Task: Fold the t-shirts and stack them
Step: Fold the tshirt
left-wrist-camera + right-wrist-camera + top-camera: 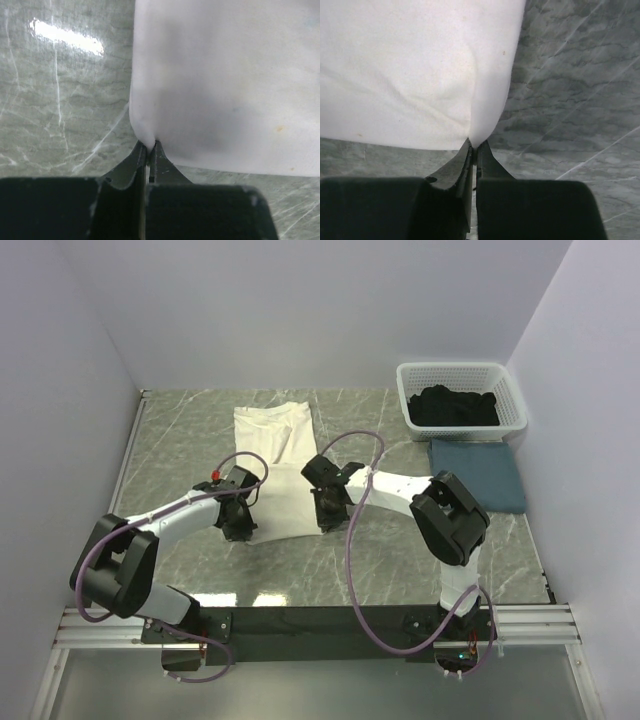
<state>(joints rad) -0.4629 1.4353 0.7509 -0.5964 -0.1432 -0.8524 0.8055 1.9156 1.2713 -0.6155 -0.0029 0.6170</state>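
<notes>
Left hand (149, 146) pinching near-left hem | right hand (473, 145) pinching near-right hem | cream-white t-shirt (272, 440) long axis running near-to-far

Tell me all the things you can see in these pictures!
white shirt: 1, cream-white, lying flat in the middle of the table
blue shirt: 1, slate-blue, folded, on the table on the near side of the basket
black shirt: 1, black, bunched up inside the basket
basket: 1, white lattice, far right corner of the table
table: 1, green marble, under everything
cables: 2, purple, looping along the arms
arms: 2, white and black, reaching in from the near edge
left gripper: 1, black, shut on the white shirt's near left corner
right gripper: 1, black, shut on the white shirt's near right corner
</notes>
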